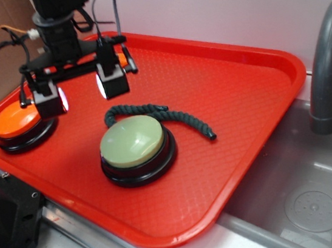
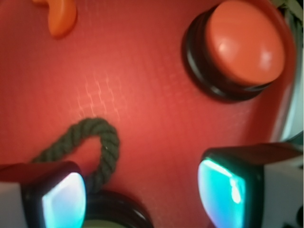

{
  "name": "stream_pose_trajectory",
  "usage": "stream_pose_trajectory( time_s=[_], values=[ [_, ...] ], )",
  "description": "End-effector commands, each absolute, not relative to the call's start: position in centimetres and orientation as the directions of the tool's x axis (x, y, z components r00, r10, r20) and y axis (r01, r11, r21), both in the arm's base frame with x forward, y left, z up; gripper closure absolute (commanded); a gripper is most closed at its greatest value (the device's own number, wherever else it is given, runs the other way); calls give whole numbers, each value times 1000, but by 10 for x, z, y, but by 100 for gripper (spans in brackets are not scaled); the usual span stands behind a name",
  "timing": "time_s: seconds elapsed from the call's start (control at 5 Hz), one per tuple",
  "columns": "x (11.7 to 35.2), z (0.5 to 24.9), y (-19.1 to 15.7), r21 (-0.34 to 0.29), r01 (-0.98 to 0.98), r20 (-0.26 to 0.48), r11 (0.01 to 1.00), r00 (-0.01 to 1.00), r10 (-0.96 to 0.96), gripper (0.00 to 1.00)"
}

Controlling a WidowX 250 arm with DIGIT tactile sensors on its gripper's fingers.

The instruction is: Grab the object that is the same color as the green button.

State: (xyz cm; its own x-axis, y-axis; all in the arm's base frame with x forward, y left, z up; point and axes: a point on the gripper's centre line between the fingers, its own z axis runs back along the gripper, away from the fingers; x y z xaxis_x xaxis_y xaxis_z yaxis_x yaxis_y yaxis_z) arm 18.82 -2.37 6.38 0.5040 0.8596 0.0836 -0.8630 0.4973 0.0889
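Note:
The object, a dark green twisted rope piece (image 1: 158,114), lies curved on the red tray (image 1: 229,91) just behind the green button (image 1: 136,147). In the wrist view the rope (image 2: 95,142) loops beside the left finger, and the green button's black base (image 2: 114,211) shows at the bottom edge. My gripper (image 1: 81,93) hangs above the tray between the orange button and the rope's left end. It is open, with nothing between its pads (image 2: 221,192), only bare tray.
An orange-topped button (image 1: 18,126) sits at the tray's left edge, close to one finger, and shows as the orange button (image 2: 240,47) at the wrist view's upper right. A small orange crescent (image 2: 61,16) lies at the back. A grey sink (image 1: 310,197) and faucet (image 1: 326,60) are to the right.

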Motion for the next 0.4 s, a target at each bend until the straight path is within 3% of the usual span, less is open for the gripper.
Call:
stream_pose_trajectory(
  time_s=[0.0, 0.2],
  values=[
    [188, 33, -35, 76, -849, 96, 524, 529, 843, 0],
    [194, 23, -35, 62, -859, 107, 509, 512, 852, 0]
  ],
)
